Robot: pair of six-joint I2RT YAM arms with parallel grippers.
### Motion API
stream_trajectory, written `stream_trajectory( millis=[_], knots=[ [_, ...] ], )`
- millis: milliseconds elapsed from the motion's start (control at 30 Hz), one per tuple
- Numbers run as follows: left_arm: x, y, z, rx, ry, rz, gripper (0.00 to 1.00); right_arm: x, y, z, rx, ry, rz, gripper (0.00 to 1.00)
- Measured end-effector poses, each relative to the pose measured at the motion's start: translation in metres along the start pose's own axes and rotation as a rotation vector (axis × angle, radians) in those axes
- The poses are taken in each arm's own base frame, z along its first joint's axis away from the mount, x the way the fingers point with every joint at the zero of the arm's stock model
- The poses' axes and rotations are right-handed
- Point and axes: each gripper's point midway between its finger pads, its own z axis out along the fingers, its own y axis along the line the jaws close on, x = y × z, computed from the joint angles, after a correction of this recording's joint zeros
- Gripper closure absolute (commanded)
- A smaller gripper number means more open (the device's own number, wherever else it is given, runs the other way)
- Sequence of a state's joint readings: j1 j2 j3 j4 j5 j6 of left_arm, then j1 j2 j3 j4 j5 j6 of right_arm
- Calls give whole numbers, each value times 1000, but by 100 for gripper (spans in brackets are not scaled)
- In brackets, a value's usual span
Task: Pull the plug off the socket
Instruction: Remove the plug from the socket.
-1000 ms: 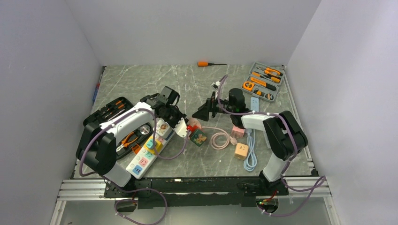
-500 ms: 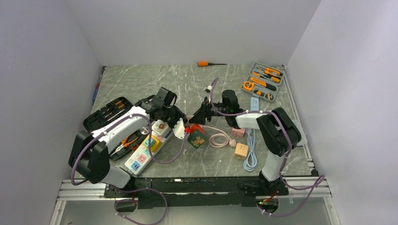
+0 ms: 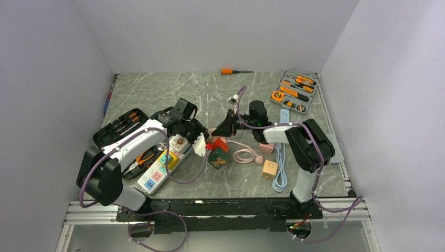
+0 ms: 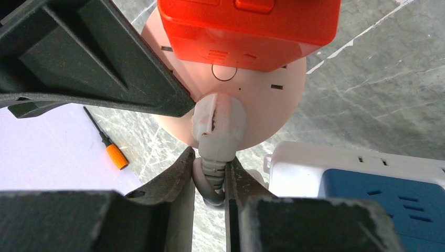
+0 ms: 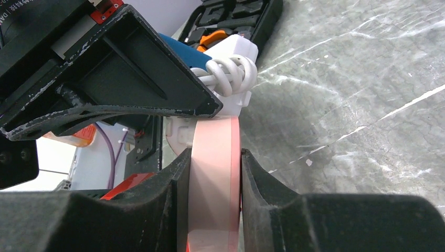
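Pale pink socket (image 5: 214,173), white plug (image 4: 218,118), bright red block (image 4: 246,26), orange-handled screwdriver (image 3: 227,71), grey tabletop (image 3: 157,92) veined white.

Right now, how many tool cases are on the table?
2. A grey case at the far right, holding orange-handled tools; a black case at the left, partly under the left arm. The arms may hide others.

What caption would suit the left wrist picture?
Left jaws pinch the white plug, seated in the pink round socket below a red block.
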State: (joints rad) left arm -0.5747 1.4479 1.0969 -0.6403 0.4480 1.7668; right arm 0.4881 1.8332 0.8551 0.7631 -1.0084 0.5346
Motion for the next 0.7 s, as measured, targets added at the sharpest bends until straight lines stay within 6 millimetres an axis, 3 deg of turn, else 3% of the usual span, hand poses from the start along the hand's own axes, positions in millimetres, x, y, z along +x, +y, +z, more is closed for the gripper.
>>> stream_trajectory(
  millis=[700],
  knots=[
    [6,-2,-3,-1,20,-52,100,0,-18,4,28,74,47,100]
  ],
)
